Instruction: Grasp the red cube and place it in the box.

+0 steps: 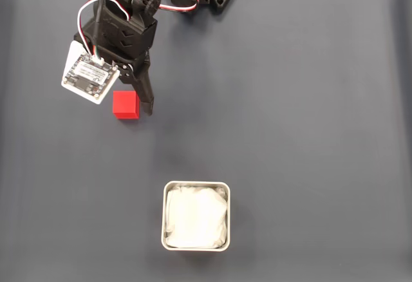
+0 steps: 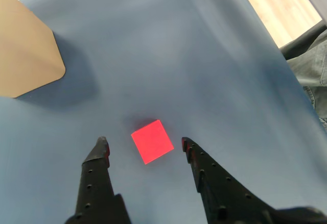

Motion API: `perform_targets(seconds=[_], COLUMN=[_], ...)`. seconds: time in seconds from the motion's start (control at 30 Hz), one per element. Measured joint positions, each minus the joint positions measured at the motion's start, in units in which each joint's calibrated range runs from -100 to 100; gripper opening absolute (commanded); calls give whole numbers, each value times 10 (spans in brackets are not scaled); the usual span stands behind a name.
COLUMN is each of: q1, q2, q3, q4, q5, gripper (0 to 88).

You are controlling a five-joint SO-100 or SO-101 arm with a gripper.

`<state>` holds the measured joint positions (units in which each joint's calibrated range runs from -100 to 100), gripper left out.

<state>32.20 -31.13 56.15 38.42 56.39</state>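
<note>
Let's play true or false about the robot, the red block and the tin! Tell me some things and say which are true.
1. The red cube lies on the dark blue mat. True.
2. The gripper is squeezing the cube. False: in the wrist view its jaws stand open, one on each side of the cube, with gaps between.
3. The box has white crinkly paper inside. True.
4. The cube is already in the box. False: in the fixed view it sits on the mat, well away from the box, up near the arm.
5. The box is tipped over. False: it stands flat with its opening upward.
</note>
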Motion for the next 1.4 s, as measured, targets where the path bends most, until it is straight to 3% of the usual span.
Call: perform_targets(seconds=[1.4], q1=[-2], q2=[103], q3=[55], q4=[-123], q5=[10], gripper=[349])
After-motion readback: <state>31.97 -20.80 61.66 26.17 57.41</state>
